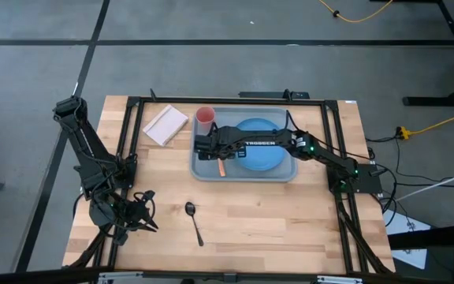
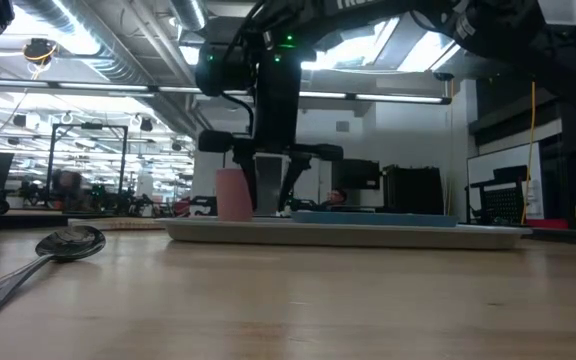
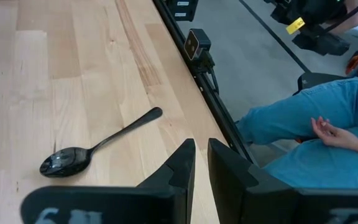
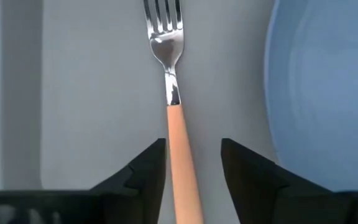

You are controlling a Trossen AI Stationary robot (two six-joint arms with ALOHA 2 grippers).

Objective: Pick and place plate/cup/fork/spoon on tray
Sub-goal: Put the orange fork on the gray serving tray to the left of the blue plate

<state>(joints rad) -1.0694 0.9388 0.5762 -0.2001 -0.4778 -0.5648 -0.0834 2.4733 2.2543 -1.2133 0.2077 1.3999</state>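
The pale grey-blue tray [image 1: 202,170] lies at the table's middle. On it are the blue plate [image 1: 262,154] and the fork [image 4: 166,50], which lies flat on the tray floor left of the plate. The pink cup [image 1: 205,117] stands upright at the tray's far left corner. My right gripper [image 4: 193,162] is open just above the tray, one finger on either side of the fork's orange handle [image 4: 180,149]. The dark spoon [image 1: 193,221] lies on the bare table nearer the front. My left gripper [image 3: 201,168] is shut and empty left of the spoon [image 3: 73,158].
A beige pad [image 1: 165,125] lies left of the tray. A black frame [image 1: 132,126] runs around the work area. In the left wrist view a seated person in blue trousers [image 3: 303,118] shows beyond the table's near edge.
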